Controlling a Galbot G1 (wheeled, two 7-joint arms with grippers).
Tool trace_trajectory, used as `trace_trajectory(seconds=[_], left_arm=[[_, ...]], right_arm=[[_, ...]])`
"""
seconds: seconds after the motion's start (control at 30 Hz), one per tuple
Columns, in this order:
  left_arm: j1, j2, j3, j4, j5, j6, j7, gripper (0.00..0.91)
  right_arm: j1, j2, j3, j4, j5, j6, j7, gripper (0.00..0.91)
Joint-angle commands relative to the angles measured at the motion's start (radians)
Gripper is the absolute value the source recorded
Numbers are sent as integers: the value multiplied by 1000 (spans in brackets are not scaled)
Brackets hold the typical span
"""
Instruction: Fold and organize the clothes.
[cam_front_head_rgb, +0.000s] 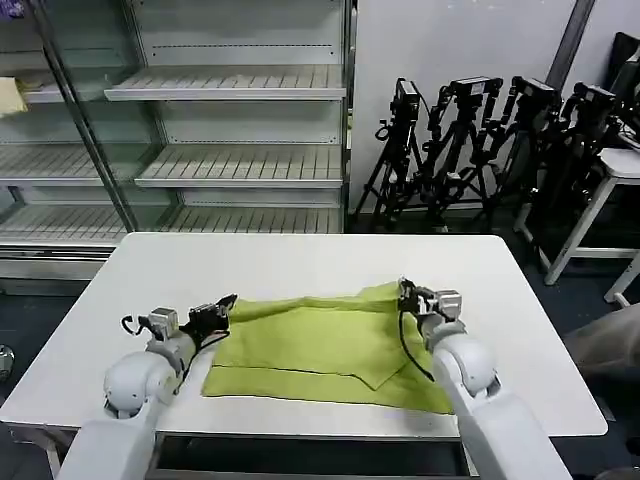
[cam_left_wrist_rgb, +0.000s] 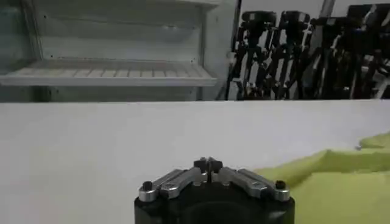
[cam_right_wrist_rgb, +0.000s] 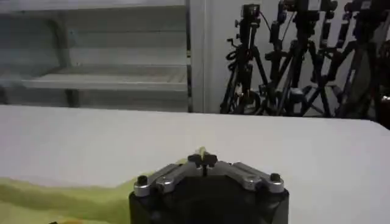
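White surface (cam_front_head_rgb: 300, 265) in front of empty wire shelving (cam_front_head_rgb: 240, 165), row of camera tripods (cam_front_head_rgb: 480, 150) by the wall behind. T-shirt (cam_front_head_rgb: 330, 345) lies on the near half of the surface, lime yellow-green, already partly folded into a rough rectangle with a diagonal flap edge near its middle; far edge raised slightly at both ends

Left gripper (cam_front_head_rgb: 222, 306) at the shirt's far left corner, raised well above the surface. In the left wrist view its jaws (cam_left_wrist_rgb: 208, 164) are pressed together at the tips; fabric lies just beside them, can't confirm any is pinched. Right gripper (cam_front_head_rgb: 405, 294) at the far right corner; right wrist view shows jaws (cam_right_wrist_rgb: 202, 161) closed with a sliver of yellow-green peeking out at the tips, so pinching the shirt's edge, looks like

Handling, my read: thin, soft, light cloth, drapes and sags, will slip from a shallow pinch and drag on the surface. Best taken at corners or the folded edge, both sides lifted evenly to keep the crease straight

Hard to tell: sleeves and collar tucked inside the fold, not visible. Near right corner of the shirt hidden under the right arm. Left contact point blocked by the gripper body
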Motion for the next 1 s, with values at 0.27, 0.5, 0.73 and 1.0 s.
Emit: trace_trajectory(seconds=[0.27,0.5,0.73,1.0], left_arm=[[156,-6,-44,-138,9,-1,1,20],[164,-11,-54,-130,24,-4,2,20],[165,-9,-65,-120,23,-6,7,20],[168,0,-68,-118,21,-7,22,20]], right_arm=[[-266,-45,65,241,-28,7,-2,0],[-273,-49,76,234,-44,9,-4,0],[-269,-51,81,231,-59,5,-1,0],[-281,-53,96,240,-65,0,3,0]])
